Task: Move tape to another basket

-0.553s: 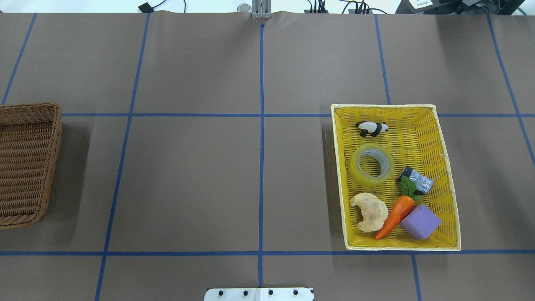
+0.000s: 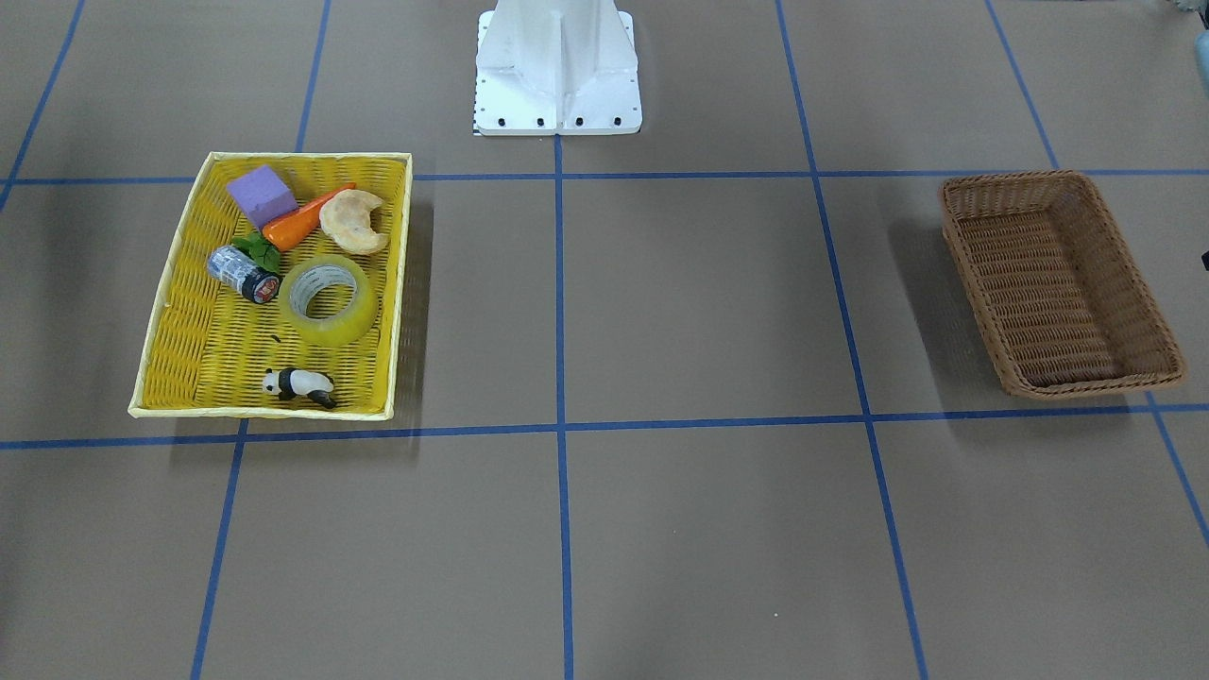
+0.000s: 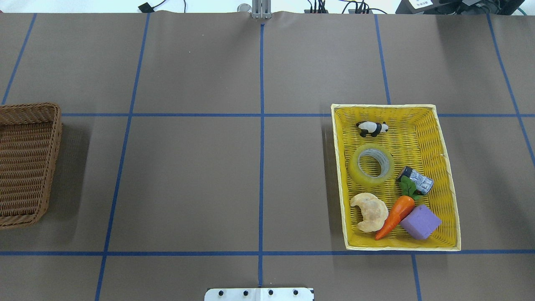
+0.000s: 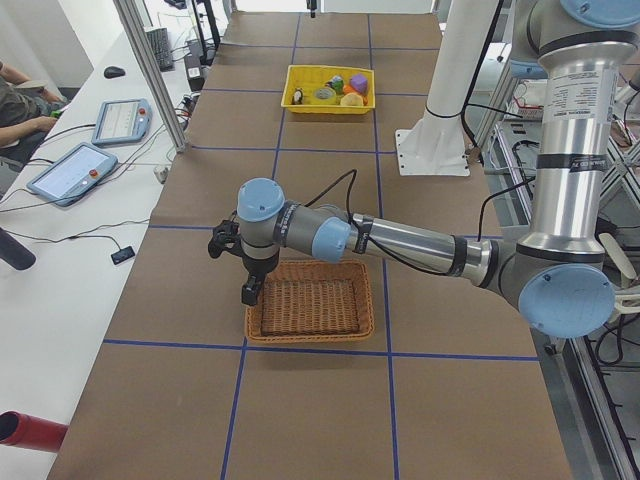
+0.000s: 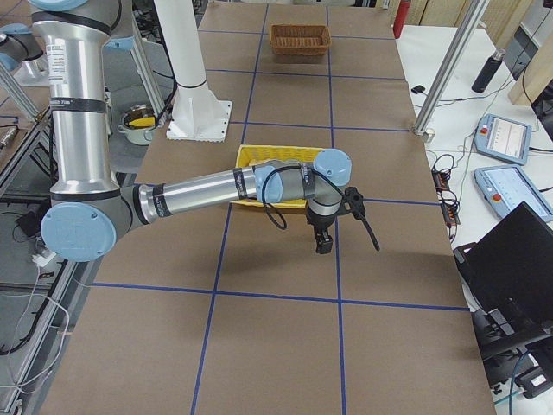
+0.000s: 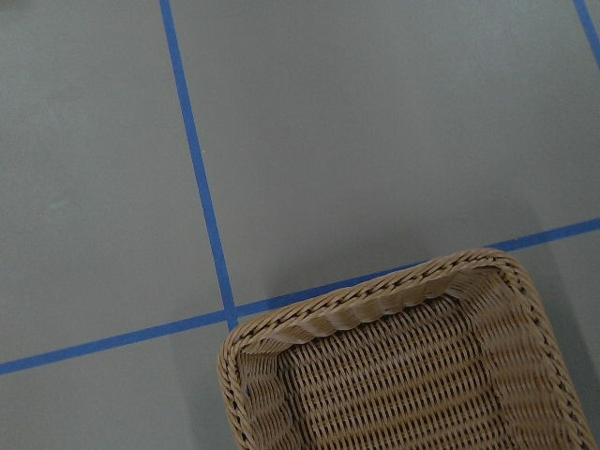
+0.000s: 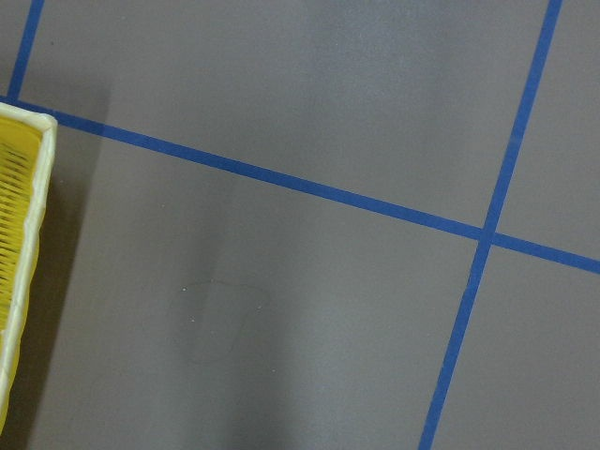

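The tape (image 3: 358,171), a translucent yellow roll with a pale core, lies flat in the yellow woven tray (image 3: 384,106) on the robot's right, and shows in the front-facing view too (image 2: 351,316). The brown wicker basket (image 3: 56,125) stands with nothing in it at the table's left edge (image 2: 1058,179). My left gripper (image 4: 252,290) hangs over that basket's outer rim (image 6: 375,300), seen only in the exterior left view. My right gripper (image 5: 322,244) hovers over bare table just beyond the tray's edge (image 7: 28,234). I cannot tell whether either gripper is open or shut.
In the tray with the tape lie a panda figure (image 3: 372,128), a small grey can (image 3: 416,179), a carrot (image 3: 395,216), a croissant (image 3: 370,211) and a purple block (image 3: 420,221). The robot's white base (image 2: 557,66) stands at the table's near middle. Blue tape lines grid the brown tabletop.
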### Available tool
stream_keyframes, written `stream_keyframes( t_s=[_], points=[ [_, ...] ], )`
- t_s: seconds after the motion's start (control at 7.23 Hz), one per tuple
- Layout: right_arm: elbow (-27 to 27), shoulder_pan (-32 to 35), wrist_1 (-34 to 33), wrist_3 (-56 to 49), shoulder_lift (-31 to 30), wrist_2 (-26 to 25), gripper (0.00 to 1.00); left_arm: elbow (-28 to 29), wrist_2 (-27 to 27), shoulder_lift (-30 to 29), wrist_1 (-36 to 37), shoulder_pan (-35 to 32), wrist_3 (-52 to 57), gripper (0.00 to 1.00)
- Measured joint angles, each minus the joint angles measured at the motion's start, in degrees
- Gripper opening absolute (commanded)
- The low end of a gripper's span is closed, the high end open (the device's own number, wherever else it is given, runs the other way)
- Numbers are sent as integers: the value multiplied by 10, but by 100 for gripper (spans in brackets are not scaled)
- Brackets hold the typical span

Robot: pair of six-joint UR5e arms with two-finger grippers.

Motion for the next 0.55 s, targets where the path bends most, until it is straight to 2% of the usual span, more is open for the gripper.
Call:
stream_keyframes(
  t_s=[0.55],
  points=[
    [0,-1,15,-1,-2,1,100,-6,1,1,-2,22,-4,98]
  ],
)
